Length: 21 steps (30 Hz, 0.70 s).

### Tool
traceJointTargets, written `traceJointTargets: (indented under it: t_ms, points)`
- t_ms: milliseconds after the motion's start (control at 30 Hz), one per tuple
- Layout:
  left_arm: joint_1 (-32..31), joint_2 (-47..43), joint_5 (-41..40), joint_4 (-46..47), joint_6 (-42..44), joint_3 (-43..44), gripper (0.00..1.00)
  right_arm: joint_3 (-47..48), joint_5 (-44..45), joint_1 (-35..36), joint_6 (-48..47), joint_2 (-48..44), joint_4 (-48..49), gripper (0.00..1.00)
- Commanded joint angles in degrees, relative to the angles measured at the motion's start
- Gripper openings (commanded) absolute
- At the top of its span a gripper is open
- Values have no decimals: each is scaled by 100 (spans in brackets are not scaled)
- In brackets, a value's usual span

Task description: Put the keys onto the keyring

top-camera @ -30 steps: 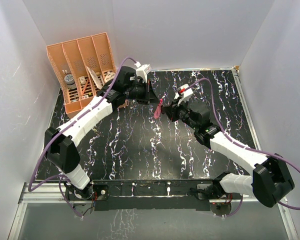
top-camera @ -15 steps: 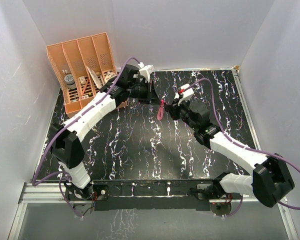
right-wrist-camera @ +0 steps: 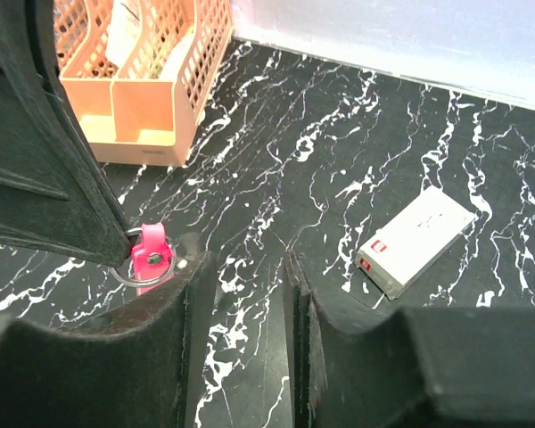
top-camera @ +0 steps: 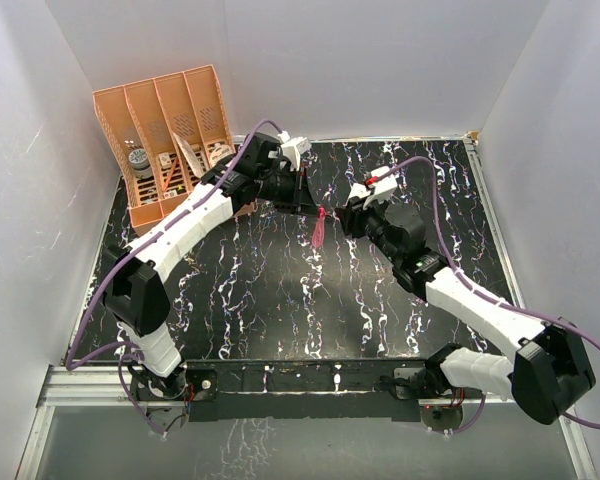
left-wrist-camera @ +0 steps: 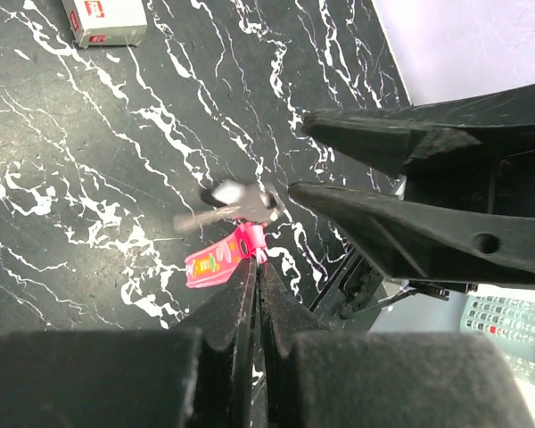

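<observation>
My left gripper [left-wrist-camera: 259, 266] is shut on the small metal ring of the keyring, and its pink tag [left-wrist-camera: 216, 260] hangs down over the table. In the top view the left gripper [top-camera: 317, 206] holds the tag [top-camera: 320, 231] mid-table. A dark-headed grey key [left-wrist-camera: 237, 201] shows blurred right at the ring; I cannot tell whether it is on the ring. My right gripper [right-wrist-camera: 245, 267] is open and empty, its fingers [left-wrist-camera: 401, 223] just beside the ring [right-wrist-camera: 143, 265]. In the top view the right gripper [top-camera: 346, 214] faces the left one.
A white box with a red mark [right-wrist-camera: 415, 241] lies on the black marbled table [top-camera: 280, 290] to the right. An orange slotted organiser [top-camera: 165, 140] holding small items stands at the back left. White walls enclose the table.
My left gripper has barely moved, still holding the keyring near the right gripper. The pink tag now hangs straighter down. The right arm shifted slightly back.
</observation>
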Motion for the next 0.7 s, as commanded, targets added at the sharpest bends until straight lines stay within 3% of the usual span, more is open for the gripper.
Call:
traceJointTargets:
  t_ms: [0,300,667]
  points:
    - [-24,-41,119,-478,228,413,0,91,34,-19,72,-444,129,35]
    - [-28,72,341,-872,1008,671,0,230,-946,-26,-69,-586,-52,56]
    - [-26,-163,669,-1179,2866,444,0,217,-1405,-83,-88,-629,-64,52]
